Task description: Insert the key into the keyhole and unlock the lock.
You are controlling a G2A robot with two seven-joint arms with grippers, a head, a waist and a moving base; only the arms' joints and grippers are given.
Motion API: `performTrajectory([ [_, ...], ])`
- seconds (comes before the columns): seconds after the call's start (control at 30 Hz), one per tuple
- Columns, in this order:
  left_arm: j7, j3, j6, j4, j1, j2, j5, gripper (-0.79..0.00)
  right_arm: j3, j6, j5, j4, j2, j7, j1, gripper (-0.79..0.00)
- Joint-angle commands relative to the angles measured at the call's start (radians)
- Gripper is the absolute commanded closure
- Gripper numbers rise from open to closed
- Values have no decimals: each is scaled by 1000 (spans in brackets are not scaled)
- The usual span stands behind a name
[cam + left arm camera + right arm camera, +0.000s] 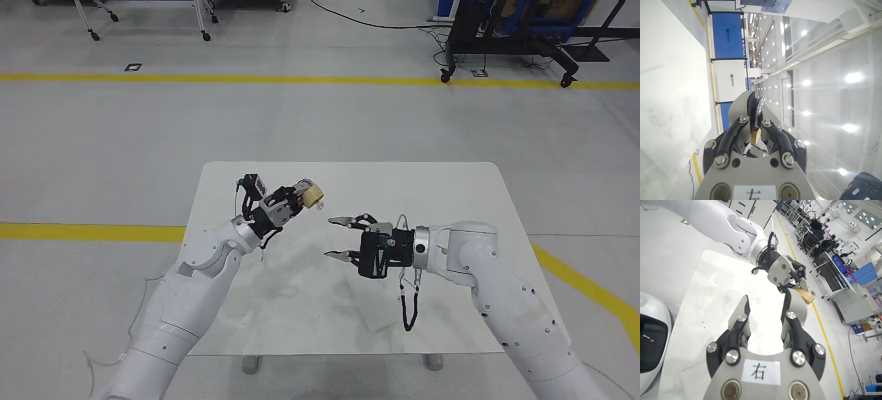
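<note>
Left arm bent over far-left part of table (pixel 470 200), wrist angled toward centre, left gripper (pixel 303 196) clamped on lock (pixel 314 193). Right arm reaching in from right edge, forearm level, right gripper (pixel 333 239) over table's middle, fingers spread wide, tips aimed at left gripper.

Over the table (pixel 460 195), toward its far left corner, the left gripper (pixel 300 195) clamps the lock (pixel 314 193) and bars that spot. The right gripper (pixel 329 238), jaws spread, stands over the middle. A free gap separates them. Along the far right edge a gripper could pass; the right arm crosses the near right side.
</note>
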Motion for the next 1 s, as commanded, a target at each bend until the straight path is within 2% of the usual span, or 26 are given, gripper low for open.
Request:
performTrajectory([
  [0.0,21,-1,3,-3,6,-3,-14,0,1,9,0,0,0,2,-1,-785],
  [0.07,36,-3,10,-6,8,-4,-17,0,-5,116,-57,-45,-3,42,-13,-785],
  [0.1,43,-4,10,-7,10,-5,-17,0,-13,176,-101,-70,-4,70,-26,-610],
  [0.17,56,-7,17,-7,13,-6,-14,0,-41,267,-192,-116,-7,123,-47,-391],
  [0.33,68,-13,57,-13,16,-6,-3,0,-101,401,-321,-167,-17,256,-65,-268],
  [0.5,68,-16,70,-21,20,-6,20,0,-150,454,-349,-166,-30,326,-52,-249],
  [0.97,71,-26,82,-29,25,-7,61,0,-243,489,-391,-117,-65,432,40,-228],
])
